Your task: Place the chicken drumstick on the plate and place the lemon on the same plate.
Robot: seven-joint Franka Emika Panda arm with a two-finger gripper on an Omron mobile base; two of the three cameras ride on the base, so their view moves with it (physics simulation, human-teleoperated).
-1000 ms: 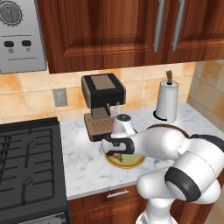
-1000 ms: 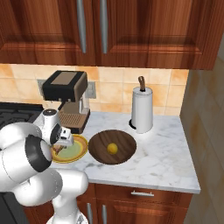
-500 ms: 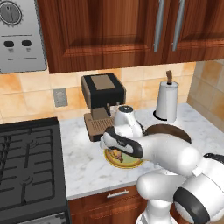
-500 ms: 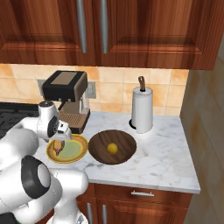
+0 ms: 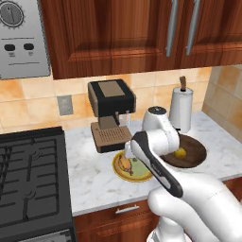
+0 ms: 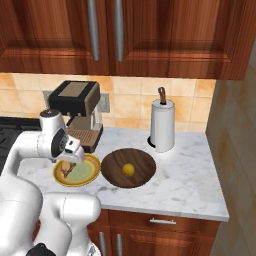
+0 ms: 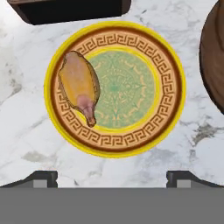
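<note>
The chicken drumstick [image 7: 78, 85] lies on the left part of the plate [image 7: 170, 83], bone end pointing toward the camera. My gripper [image 7: 112, 177] hovers above the plate, open, its fingertips [image 7: 41, 177] wide apart and holding nothing. From the base, the drumstick [image 5: 125, 164] [image 6: 65, 167] rests on the plate [image 5: 139, 176] [image 6: 89, 175] just under the hand [image 6: 67, 157]. The lemon [image 5: 180, 153] [image 6: 128, 169] sits on the dark round wooden board [image 5: 194, 150] [image 6: 127, 157] to the right of the plate.
A coffee machine [image 5: 111, 113] [image 6: 80, 112] stands right behind the plate. A paper towel holder [image 5: 181, 108] [image 6: 162, 125] stands behind the board. The stove [image 5: 28, 175] lies to the left. Bare marble counter [image 6: 190, 180] stretches to the right.
The hand has lifted off the plate and the drumstick now lies free on it. The arm's elbow has swung forward. The lemon has not moved.
</note>
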